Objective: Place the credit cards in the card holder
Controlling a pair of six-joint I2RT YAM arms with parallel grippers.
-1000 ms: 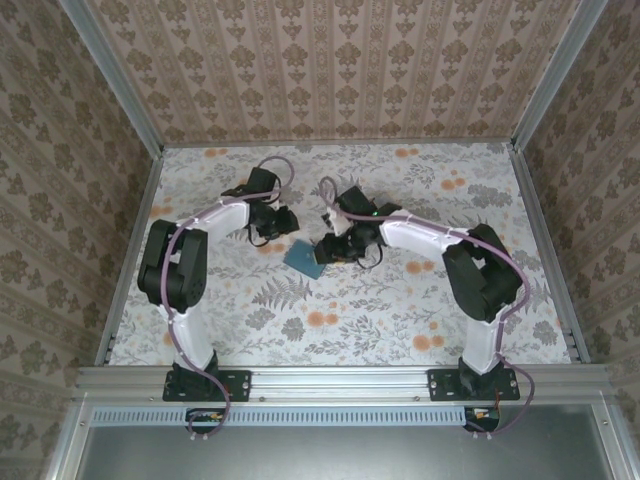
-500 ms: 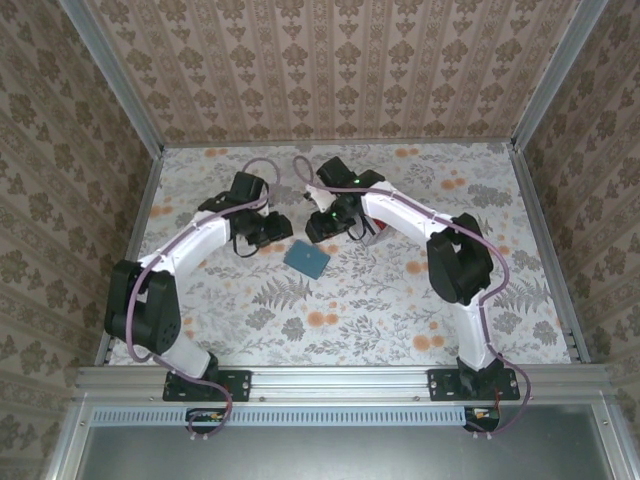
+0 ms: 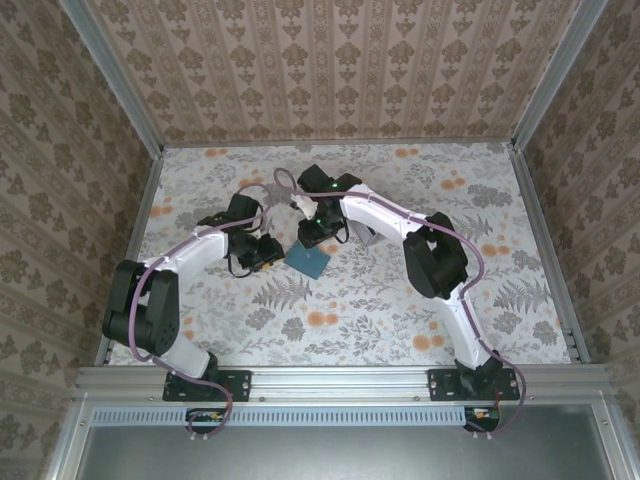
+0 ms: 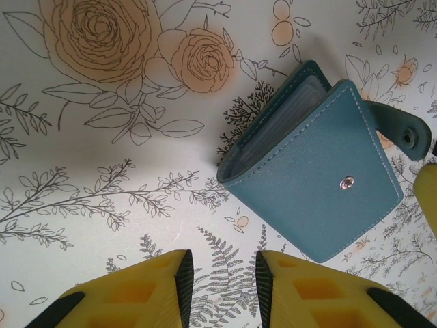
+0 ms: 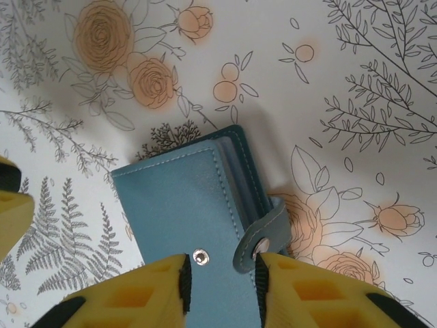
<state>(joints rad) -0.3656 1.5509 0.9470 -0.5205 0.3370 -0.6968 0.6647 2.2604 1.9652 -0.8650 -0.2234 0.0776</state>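
The card holder (image 3: 308, 262) is a teal wallet lying flat on the floral table, its cover slightly ajar and its snap strap (image 5: 263, 232) undone. My left gripper (image 3: 276, 254) is just left of it, open, with bare table between its yellow fingers (image 4: 222, 273); the card holder (image 4: 314, 164) lies ahead and to the right. My right gripper (image 3: 316, 240) is at its far edge, open. Its fingers straddle the cover's snap stud (image 5: 200, 256) and the strap tab, with the gripper (image 5: 222, 273) low over the card holder (image 5: 181, 205). The credit cards are out of view.
The floral tablecloth (image 3: 400, 300) spreads out in front of and to the right of the wallet. Patterned walls (image 3: 340, 70) and metal rails enclose the table. A yellow finger of the other gripper shows at the frame edge in each wrist view (image 4: 427, 198) (image 5: 10, 198).
Both arms have closed in on the wallet: the left gripper came down to its left side, the right gripper swung left to its far edge. The wallet has not moved.
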